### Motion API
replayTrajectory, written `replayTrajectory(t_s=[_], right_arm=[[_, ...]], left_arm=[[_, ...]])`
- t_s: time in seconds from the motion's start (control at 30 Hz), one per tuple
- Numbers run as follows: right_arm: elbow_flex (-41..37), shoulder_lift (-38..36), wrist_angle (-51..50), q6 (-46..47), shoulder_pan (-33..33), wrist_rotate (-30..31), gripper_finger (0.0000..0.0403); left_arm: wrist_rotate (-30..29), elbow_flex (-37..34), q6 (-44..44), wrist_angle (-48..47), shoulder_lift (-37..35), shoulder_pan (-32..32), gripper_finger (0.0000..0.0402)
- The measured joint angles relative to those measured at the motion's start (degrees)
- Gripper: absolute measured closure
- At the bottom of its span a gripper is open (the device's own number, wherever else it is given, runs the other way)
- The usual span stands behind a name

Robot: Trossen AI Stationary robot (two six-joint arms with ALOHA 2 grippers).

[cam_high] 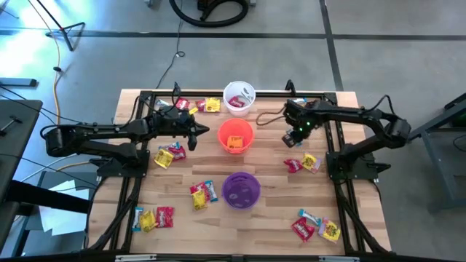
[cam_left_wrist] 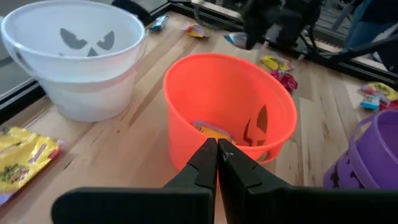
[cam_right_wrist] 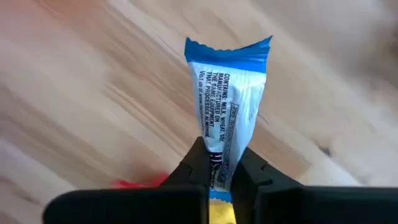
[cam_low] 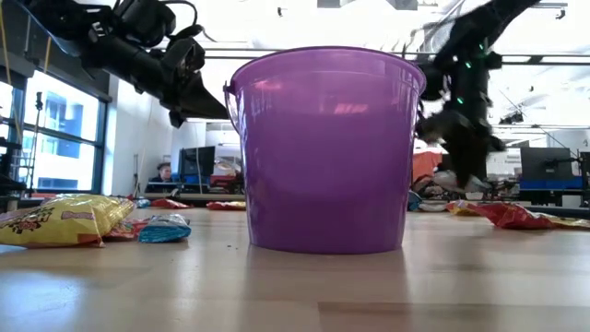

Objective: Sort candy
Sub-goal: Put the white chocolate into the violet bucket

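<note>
Grey floor [cam_high: 408,44], tall windows [cam_low: 55,138], bright ceiling lights [cam_low: 544,88].

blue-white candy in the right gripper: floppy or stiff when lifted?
Likely floppy: the right gripper pinches the blue-white candy into a narrow waist, so the wrapper creases easily. Probably light, being flat and small. The glossy film may slip, since only one end is held.

Two dark arms reach inward over a wooden worktop [cam_high: 364,218], flanking an orange cup [cam_high: 235,136] amid scattered candy [cam_high: 204,193].

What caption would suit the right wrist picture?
Right gripper pinching a blue-white candy above the wooden table.
</note>
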Motion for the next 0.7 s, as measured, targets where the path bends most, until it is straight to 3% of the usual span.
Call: replayTrajectory(t_s=[0.13,0.37,0.57,0.7], right_arm=[[6.9,0.0,0.1,5.5,5.3,-0.8,0.0373],[17.7,0.0,1.4,18.4,21.4,1.6,0.0375],[21.7,0.2,8.7,34.9,36.9,7.8,0.0375],[24.3,2.8,13.5,41.2,44.2,12.4,0.0375]], left_arm=[[2.3,0.0,2.9,0.0,0.0,0.0,0.0401],[10.4,0.1,7.8,0.1,-2.0,0.0,0.0401],[13.3,0.1,9.4,0.2,-3.7,0.0,0.0401],[13.8,0.1,7.2,0.0,-3.7,0.0,0.0401]])
